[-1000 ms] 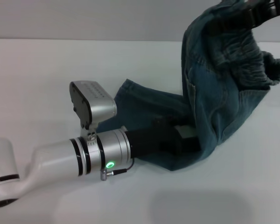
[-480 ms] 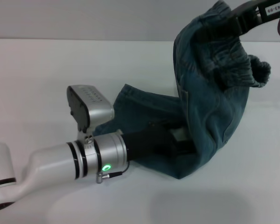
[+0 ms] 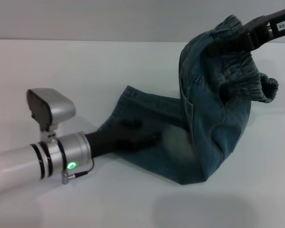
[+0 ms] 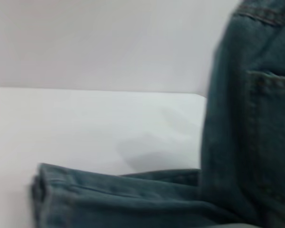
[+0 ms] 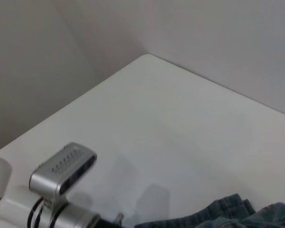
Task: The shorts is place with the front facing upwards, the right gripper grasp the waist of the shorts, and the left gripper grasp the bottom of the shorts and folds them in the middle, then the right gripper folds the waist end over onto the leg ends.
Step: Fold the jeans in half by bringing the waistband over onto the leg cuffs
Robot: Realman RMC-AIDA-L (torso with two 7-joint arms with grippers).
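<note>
A plain white table (image 3: 85, 71) met a grey wall. At left, the left gripper (image 3: 145, 135) lay blurred on the blue denim shorts (image 3: 199, 128), its finger state unclear. At right, the right gripper (image 3: 240, 40) held the elastic waist (image 3: 242, 78) clamped aloft.

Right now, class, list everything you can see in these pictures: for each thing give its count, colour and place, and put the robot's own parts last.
shorts: one pair, blue denim, leg part flat on the table, waist end lifted at the far right.
leg ends: stitched hems, blue, lying flat on the table beside the left arm.
table: one, white, under everything.
wall: grey, behind the table.
left gripper: one, black, low over the flat leg part.
right gripper: one, black, shut on the raised waistband.
</note>
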